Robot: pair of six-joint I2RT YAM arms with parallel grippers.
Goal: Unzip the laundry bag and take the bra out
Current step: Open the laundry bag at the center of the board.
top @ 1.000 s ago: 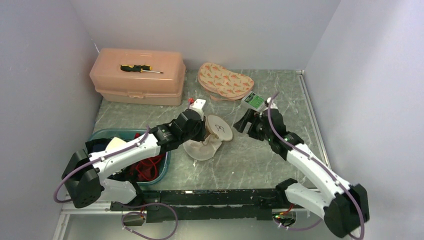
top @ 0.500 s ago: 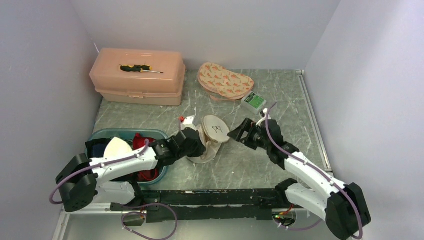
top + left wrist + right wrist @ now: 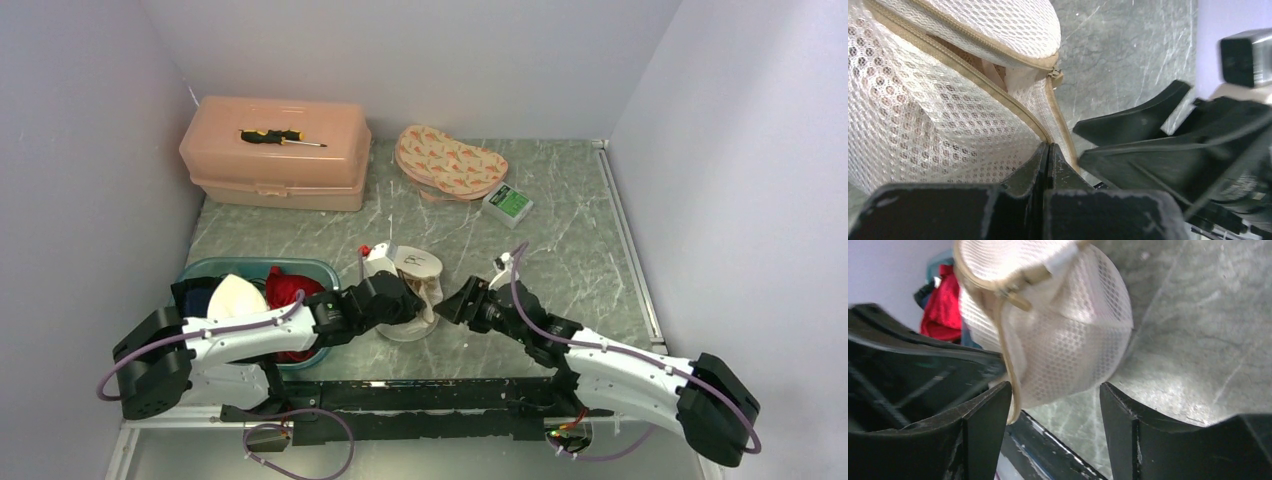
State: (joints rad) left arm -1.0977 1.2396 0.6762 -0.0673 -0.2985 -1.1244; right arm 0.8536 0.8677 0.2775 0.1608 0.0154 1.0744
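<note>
While the left gripper (image 3: pixel 1048 150) pinches the white mesh laundry bag (image 3: pixel 923 100) at its zip and the right gripper (image 3: pixel 1054 387) gapes empty beside it, the bright red fabric lies in the teal tub (image 3: pixel 250 264) (zip partly open; removal of the bra doesn't look done).

Your desk (image 3: pixel 560 250) is a grey-green marbled slab; at its far left corner sits a peach lidded box (image 3: pixel 275 155); right of that, by the far edge, lies a patterned fabric piece (image 3: pixel 450 162), with a small green-and-white packet (image 3: pixel 508 203) just beside it; a teal basin (image 3: pixel 240 263) rests at the near left; the white mesh laundry bag (image 3: pixel 418 268) is at the front middle, though you cannot tell whether its base touches the desk.
</note>
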